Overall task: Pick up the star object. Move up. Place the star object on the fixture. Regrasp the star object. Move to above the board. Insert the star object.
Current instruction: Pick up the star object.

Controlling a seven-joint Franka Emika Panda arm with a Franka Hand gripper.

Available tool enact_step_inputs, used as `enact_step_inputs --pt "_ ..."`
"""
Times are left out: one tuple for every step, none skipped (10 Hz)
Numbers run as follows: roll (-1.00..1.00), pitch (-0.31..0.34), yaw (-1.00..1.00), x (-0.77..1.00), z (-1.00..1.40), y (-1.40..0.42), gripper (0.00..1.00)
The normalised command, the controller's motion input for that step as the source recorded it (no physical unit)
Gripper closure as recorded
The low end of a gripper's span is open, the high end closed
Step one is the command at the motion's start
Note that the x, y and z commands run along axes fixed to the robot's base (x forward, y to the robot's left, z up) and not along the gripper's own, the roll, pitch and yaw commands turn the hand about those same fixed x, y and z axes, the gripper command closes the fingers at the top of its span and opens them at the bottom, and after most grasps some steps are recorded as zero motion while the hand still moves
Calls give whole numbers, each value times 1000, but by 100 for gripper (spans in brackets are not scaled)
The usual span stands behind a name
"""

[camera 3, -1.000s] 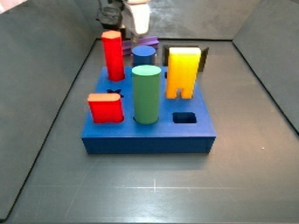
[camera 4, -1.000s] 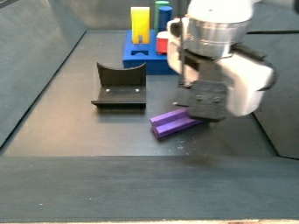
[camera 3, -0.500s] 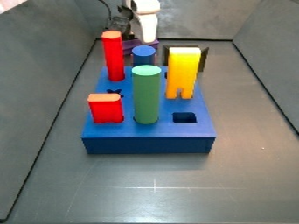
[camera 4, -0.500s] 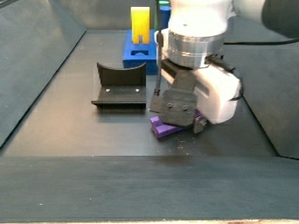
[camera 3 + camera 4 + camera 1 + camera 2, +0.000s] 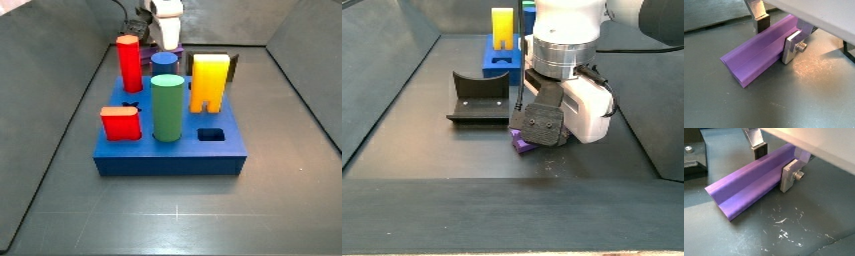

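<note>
Hand (image 5: 777, 31) low on the floor, fingers closed against the long, ridged purple star object (image 5: 757, 52).

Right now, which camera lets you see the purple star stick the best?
A wrist view shows the star object best: nearly its whole length is in view, one end sticking out well past the gripper's fingers. In one side view only its end peeks from under the gripper; in the other, pegs hide it.
</note>
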Motion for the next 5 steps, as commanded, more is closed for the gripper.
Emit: enact_step_inputs --pt "0 0 0 0 0 0 100" --pt "0 0 0 0 0 0 100" --pt "0 0 0 0 0 0 100" --pt "0 0 0 0 0 0 100" --pt "0 0 0 0 0 0 100"
